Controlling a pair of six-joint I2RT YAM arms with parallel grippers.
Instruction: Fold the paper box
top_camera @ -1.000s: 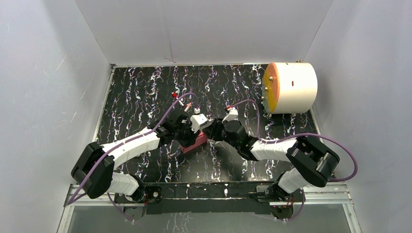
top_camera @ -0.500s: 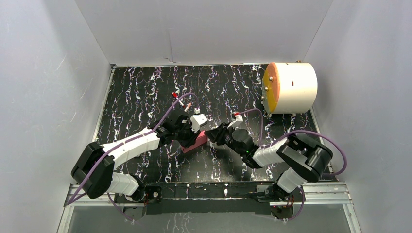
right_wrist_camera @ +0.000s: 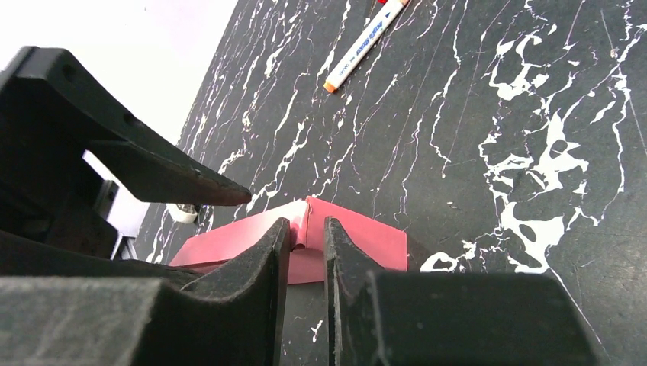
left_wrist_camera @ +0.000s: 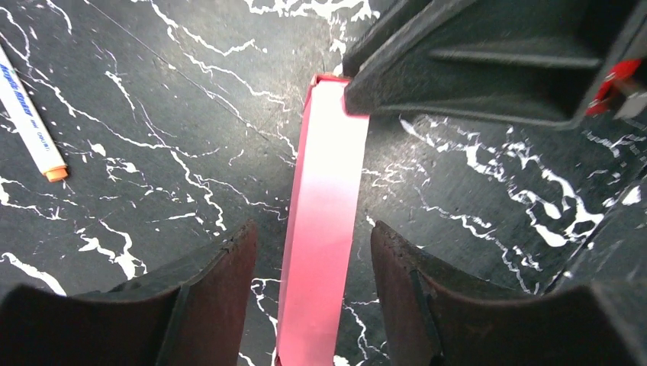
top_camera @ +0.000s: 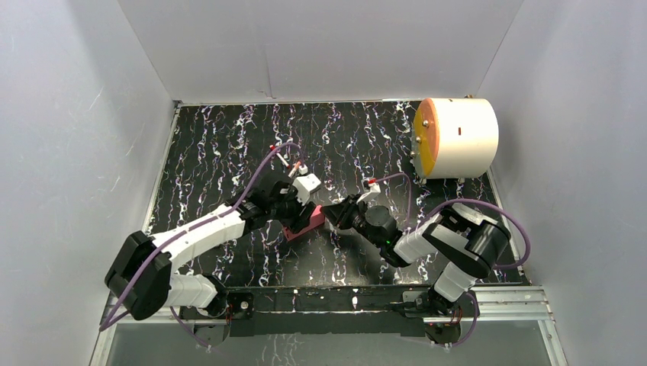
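Work centres on the red-pink thin-card paper box [top_camera: 305,223], standing long and raised on the black white-veined table [top_camera: 221,145]. It sits well apart from the big white cylinder with an orange face [top_camera: 458,137], to that cylinder's left and nearer the arm bases. The left gripper [left_wrist_camera: 311,229] stands spread, one finger on each side of the box and touching neither. The right gripper [right_wrist_camera: 305,225], at the end of the box toward the cylinder, has its fingers almost together on a raised edge of the card and looks to be pinching it.

To my eye the step is pressing a fold home. It would go best if the left fingers closed squarely on the long sides while the right works slowly, since thin card buckles if twisted.

From overhead, both wrists largely cover the box. The left wrist view shows the clearance on each side, and only the right wrist view shows card in the narrow gap. A white pen with an orange tip [left_wrist_camera: 30,114] lies apart from the box, also left of the cylinder.
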